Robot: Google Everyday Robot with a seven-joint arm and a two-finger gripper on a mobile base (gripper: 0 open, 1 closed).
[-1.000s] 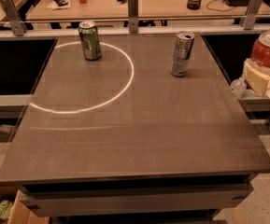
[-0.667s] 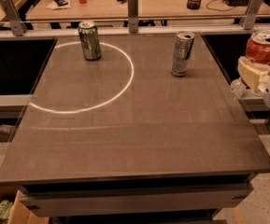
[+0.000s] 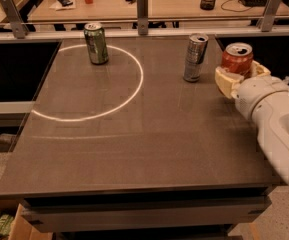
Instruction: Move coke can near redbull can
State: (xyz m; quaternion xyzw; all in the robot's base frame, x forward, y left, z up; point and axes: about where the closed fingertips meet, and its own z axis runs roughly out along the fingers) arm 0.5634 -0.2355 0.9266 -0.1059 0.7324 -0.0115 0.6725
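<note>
Your gripper is at about 2 o'clock over the table, its cream fingers clamped around the lower half of the coke can, which stands upright in the grasp. In the last second the arm has carried the can in from beyond the table's right edge, so it now sits near the redbull can, at its 3 o'clock, with a clear gap between them. You cannot see whether the can's base is on the surface, because the gripper hides it. By my reading the carry is nearly finished, with only set-down and release left. Keep the approach gentle, since the slim redbull can looks easy to tip. The green can at 11 o'clock stays out of this.
</note>
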